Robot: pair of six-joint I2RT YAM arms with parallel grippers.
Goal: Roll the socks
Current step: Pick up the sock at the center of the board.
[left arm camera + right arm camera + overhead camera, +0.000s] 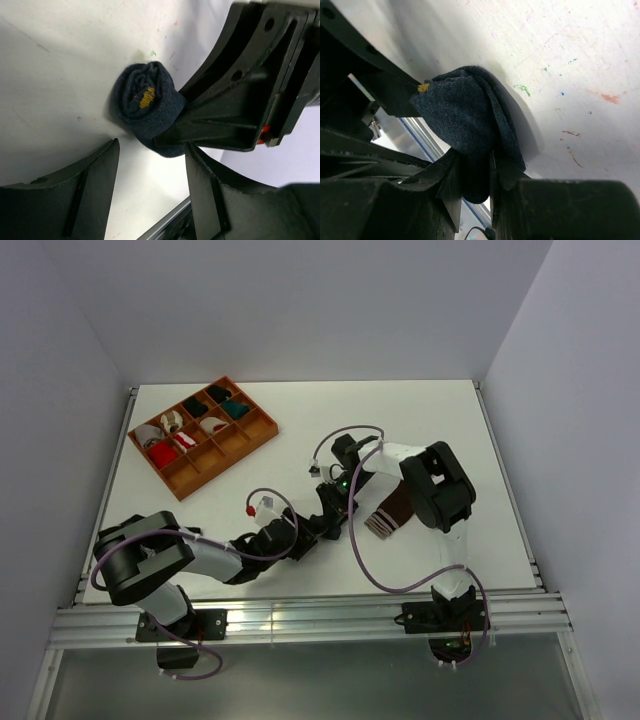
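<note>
The navy sock (145, 102) is rolled into a tight bundle standing on the white table, a yellow mark on its end. My right gripper (474, 177) is shut on a fold of this navy sock (465, 125), dark fabric pinched between its fingers (220, 120). My left gripper (152, 170) is open just in front of the roll, its fingers (90, 190) apart with only bare table between them. In the top view both grippers meet mid-table, the left gripper (319, 534) below the right gripper (340, 488). The brown sock (392, 510) with a pale-striped cuff lies flat beside them, partly under the right arm.
An orange divided tray (190, 483) holding several small rolled bundles sits at the back left of the table. The metal rail (300, 618) runs along the near edge. White walls enclose the table on three sides.
</note>
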